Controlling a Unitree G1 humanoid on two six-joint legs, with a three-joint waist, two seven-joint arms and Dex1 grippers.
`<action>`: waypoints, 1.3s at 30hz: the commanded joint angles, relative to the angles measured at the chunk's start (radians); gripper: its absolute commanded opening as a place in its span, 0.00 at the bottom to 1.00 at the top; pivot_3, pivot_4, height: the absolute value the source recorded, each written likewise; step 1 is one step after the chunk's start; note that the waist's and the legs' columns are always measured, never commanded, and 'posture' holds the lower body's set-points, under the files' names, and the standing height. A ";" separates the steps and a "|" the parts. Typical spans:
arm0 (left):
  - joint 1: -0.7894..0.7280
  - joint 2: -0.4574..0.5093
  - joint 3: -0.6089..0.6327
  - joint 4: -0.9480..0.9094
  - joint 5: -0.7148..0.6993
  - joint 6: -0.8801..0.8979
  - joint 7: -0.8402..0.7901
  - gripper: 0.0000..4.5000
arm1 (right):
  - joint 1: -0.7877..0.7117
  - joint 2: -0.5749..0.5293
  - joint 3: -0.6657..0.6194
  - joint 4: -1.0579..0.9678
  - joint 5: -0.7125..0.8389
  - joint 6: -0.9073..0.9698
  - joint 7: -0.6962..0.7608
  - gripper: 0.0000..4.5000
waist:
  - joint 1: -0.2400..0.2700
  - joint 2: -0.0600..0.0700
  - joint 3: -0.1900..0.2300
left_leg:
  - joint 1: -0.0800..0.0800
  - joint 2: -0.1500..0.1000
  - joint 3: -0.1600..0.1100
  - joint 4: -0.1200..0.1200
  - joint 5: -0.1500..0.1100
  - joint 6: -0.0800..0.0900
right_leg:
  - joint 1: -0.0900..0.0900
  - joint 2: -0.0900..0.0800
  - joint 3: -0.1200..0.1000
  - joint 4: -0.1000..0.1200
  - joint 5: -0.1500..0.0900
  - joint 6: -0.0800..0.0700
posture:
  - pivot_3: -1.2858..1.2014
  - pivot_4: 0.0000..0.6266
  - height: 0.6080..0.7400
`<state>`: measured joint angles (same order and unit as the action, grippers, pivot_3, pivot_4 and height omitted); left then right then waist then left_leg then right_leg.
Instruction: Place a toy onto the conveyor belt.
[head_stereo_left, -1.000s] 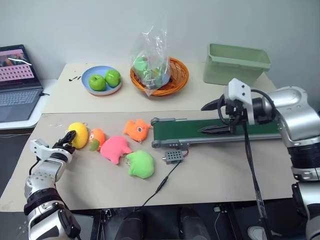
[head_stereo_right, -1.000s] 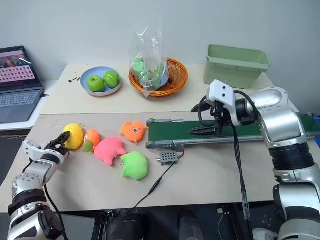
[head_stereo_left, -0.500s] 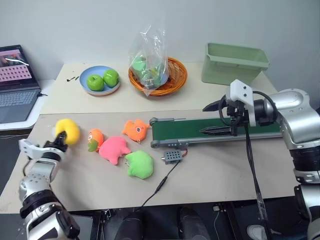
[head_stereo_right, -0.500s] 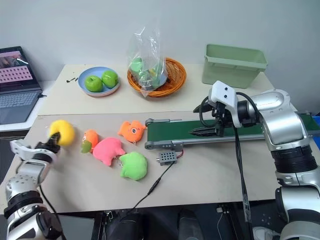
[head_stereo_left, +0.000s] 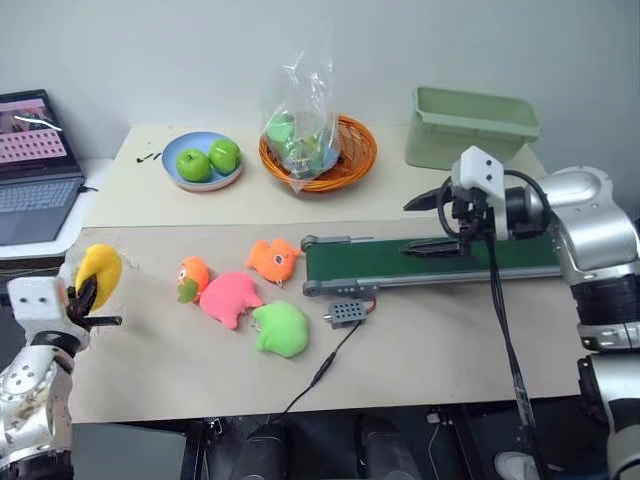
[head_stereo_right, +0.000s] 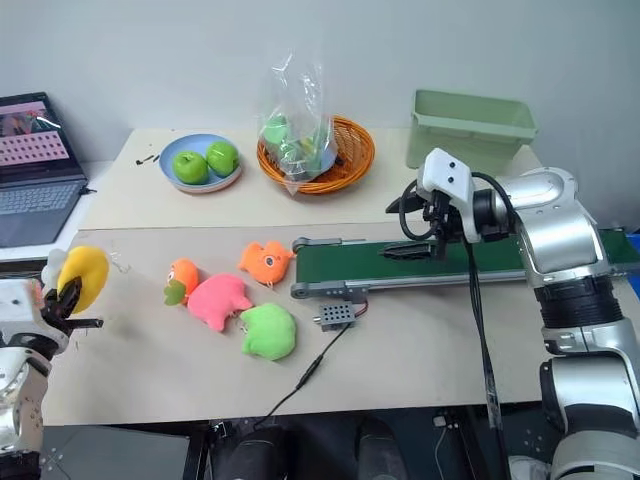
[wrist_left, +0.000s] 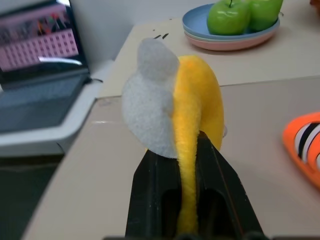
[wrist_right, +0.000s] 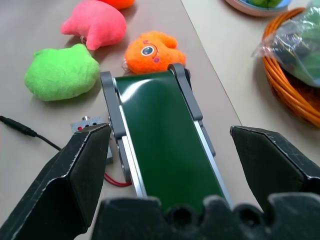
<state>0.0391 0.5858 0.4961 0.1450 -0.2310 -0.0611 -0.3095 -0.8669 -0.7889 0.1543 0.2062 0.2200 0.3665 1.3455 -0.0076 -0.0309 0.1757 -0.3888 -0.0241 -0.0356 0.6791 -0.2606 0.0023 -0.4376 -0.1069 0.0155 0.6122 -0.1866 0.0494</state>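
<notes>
Left wrist view: left gripper (wrist_left: 187, 150) clamped tight on the yellow toy (wrist_left: 197, 107), black fingers (wrist_left: 156, 185) pinching its lower edge, a white patch of the plush facing the laptop (wrist_left: 40, 75) side. From the head camera: toy (head_stereo_left: 98, 275) held up off the mat at the table's left edge, well apart from the conveyor belt (head_stereo_left: 430, 262). Further out on the mat (head_stereo_left: 420, 350): a small orange plush (head_stereo_left: 192, 276), a pink plush (head_stereo_left: 232, 297), a green plush (head_stereo_left: 281, 329) and an orange fish plush (head_stereo_left: 273, 257), the fish just beside the belt's near end roller. Right gripper (head_stereo_left: 432, 223) spread wide and empty, hovering above the dark green belt. Grey control box (head_stereo_left: 346, 312) with a cable just in front of the belt. Beyond: blue plate of green apples (head_stereo_left: 208, 160), wicker basket (head_stereo_left: 352, 150) with a plastic bag, pale green bin (head_stereo_left: 470, 128)
</notes>
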 joint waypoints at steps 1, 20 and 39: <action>0.008 0.059 -0.020 0.048 0.143 -0.166 0.032 0.02 | -0.043 0.007 -0.009 0.017 -0.007 -0.042 0.006 1.00 | 0.000 0.000 0.000 | 0.000 0.000 0.000 0.000 0.000 0.000 | 0.000 0.000 0.000 0.000 0.000 0.000 | 0.52 0.24 1.00; -0.477 0.260 -0.549 0.324 0.828 -0.793 0.213 0.02 | -0.051 0.061 -0.012 -0.014 0.005 -0.030 -0.012 1.00 | -0.002 0.000 0.000 | -0.001 -0.001 0.006 0.000 -0.001 0.002 | -0.002 -0.001 -0.001 0.005 0.000 0.000 | 0.52 0.24 1.00; -1.042 -0.037 -0.958 0.806 1.056 -0.987 0.355 0.02 | 0.068 0.030 -0.076 -0.254 0.061 0.112 -0.126 1.00 | -0.010 0.000 0.000 | -0.006 -0.003 0.008 0.005 -0.002 0.005 | -0.003 -0.001 -0.002 0.006 0.001 0.003 | 0.52 0.24 1.00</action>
<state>-0.9768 0.5669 -0.4393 0.9414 0.8126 -1.0296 0.0127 -0.7970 -0.7434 0.1284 0.0120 0.2566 0.4622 1.2401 -0.0172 -0.0308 0.1759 -0.3952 -0.0270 -0.0279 0.6845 -0.2627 0.0069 -0.4405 -0.1075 0.0138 0.6184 -0.1854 0.0527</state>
